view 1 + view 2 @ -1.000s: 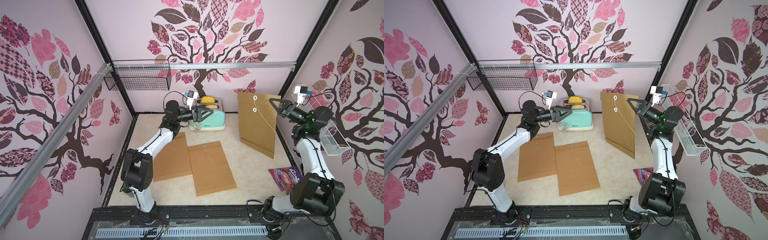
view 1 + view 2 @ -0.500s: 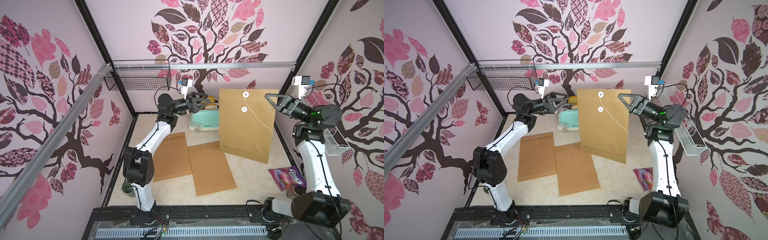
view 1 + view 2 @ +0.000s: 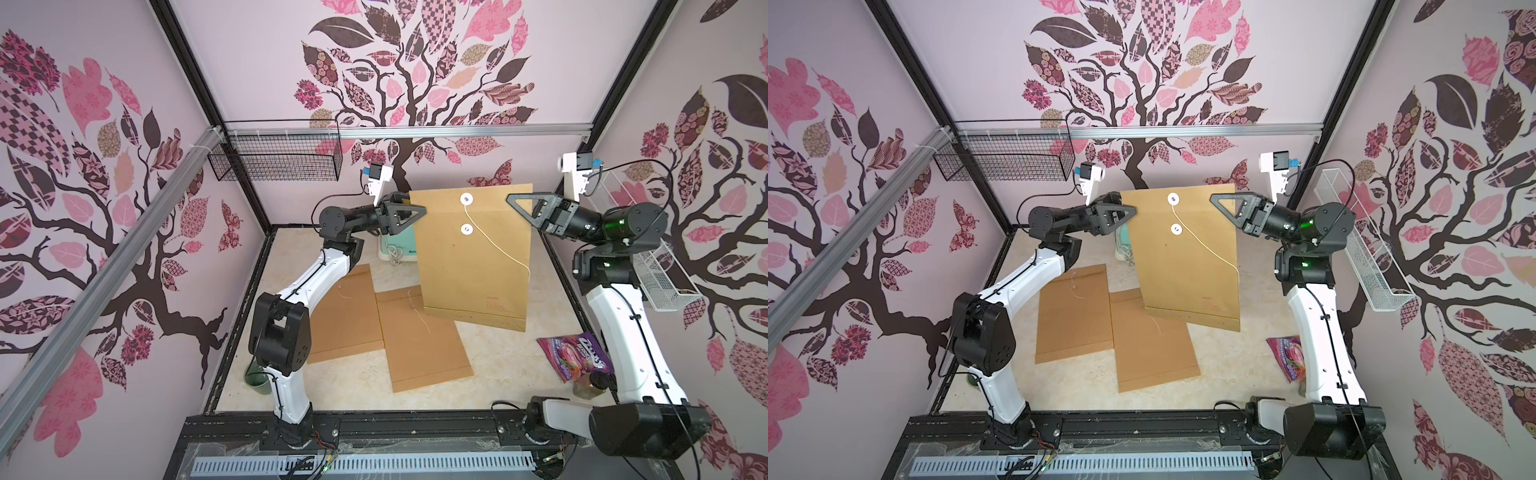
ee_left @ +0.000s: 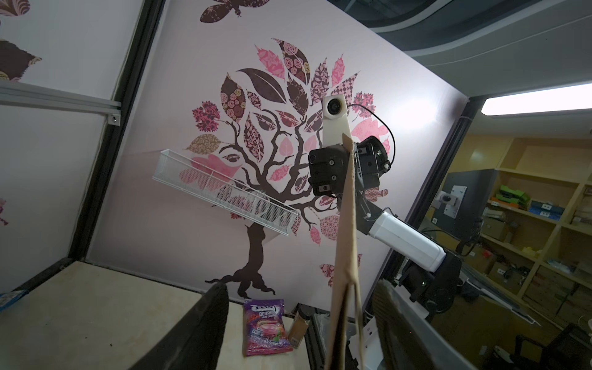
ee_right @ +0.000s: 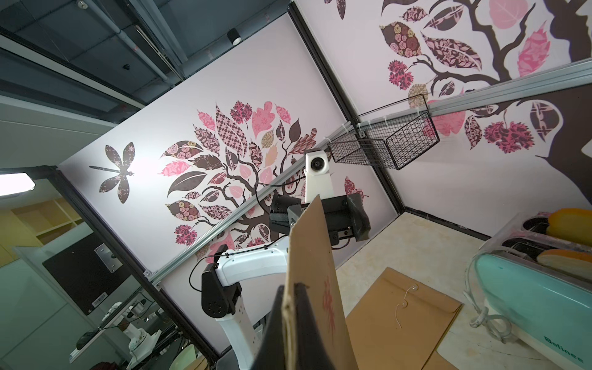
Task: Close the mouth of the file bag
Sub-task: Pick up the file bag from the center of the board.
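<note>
- Right claw [image 3: 515, 203] was pressed together on the upper right corner of the file bag [image 3: 473, 266]. The bag hung upright over the far half of the table [image 3: 498, 365], in front of the toaster [image 3: 397, 251].
- Left claw [image 3: 415, 212] straddled the bag's upper left corner with its jaws spread. In the left wrist view the paper stood between them and neither touched it.
- The bag looked light: thin paper that was stiff enough to hang flat, but likely to swing and bow when held by one corner. Its smooth face could slip, so the top corners, clear of the fastening, seemed the best hold.
- The string [image 3: 496, 249] was limp and unwound. It dangled from the upper disc [image 3: 466, 199] past the lower disc [image 3: 466, 228], and seemed best pinched near its free end.
- A second earlier the bag had been at the far right corner and the left claw by the toaster. Since then the bag had come to the middle, and the left jaws had begun to narrow.
</note>
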`<move>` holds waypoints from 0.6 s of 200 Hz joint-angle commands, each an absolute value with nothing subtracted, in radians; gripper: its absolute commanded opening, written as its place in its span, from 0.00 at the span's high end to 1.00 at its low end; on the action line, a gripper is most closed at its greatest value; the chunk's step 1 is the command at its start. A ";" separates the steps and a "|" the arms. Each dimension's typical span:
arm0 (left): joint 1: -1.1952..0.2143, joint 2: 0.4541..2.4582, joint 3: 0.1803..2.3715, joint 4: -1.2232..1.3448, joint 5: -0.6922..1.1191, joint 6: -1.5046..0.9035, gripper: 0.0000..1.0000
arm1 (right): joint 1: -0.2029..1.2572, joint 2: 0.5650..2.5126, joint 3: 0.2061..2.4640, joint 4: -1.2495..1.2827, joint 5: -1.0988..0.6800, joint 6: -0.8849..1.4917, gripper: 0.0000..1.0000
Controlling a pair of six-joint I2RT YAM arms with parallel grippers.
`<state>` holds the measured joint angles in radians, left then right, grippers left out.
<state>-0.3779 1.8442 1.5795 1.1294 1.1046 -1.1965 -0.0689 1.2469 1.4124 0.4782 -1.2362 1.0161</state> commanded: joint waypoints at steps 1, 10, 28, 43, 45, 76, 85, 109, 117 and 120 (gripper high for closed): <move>-0.383 1.807 1.555 1.220 1.081 -1.239 0.27 | -0.061 1.236 1.426 0.480 -1.210 1.000 1.00; -0.386 1.800 1.547 1.223 1.078 -1.241 0.30 | -0.057 1.234 1.416 0.479 -1.210 0.999 1.00; -0.397 1.786 1.540 1.222 1.082 -1.240 0.37 | -0.056 1.230 1.401 0.473 -1.209 0.990 1.00; -0.404 1.778 1.535 1.220 1.078 -1.239 0.38 | -0.052 1.229 1.394 0.462 -1.208 0.979 1.00; -0.406 1.778 1.534 1.220 1.078 -1.239 0.38 | -0.051 1.228 1.394 0.462 -1.207 0.979 1.00; -0.427 1.800 1.553 1.221 1.073 -1.260 0.48 | -0.042 1.226 1.390 0.463 -1.204 0.973 1.00; -0.436 1.807 1.557 1.221 1.073 -1.266 0.50 | -0.040 1.224 1.390 0.462 -1.203 0.971 1.00; -0.457 1.810 1.555 1.223 1.072 -1.269 0.56 | -0.037 1.224 1.380 0.461 -1.205 0.971 1.00; -0.460 1.807 1.552 1.223 1.072 -1.270 0.62 | -0.036 1.222 1.373 0.461 -1.206 0.969 1.00; -0.460 1.805 1.550 1.223 1.071 -1.269 0.64 | -0.036 1.221 1.371 0.462 -1.206 0.967 1.00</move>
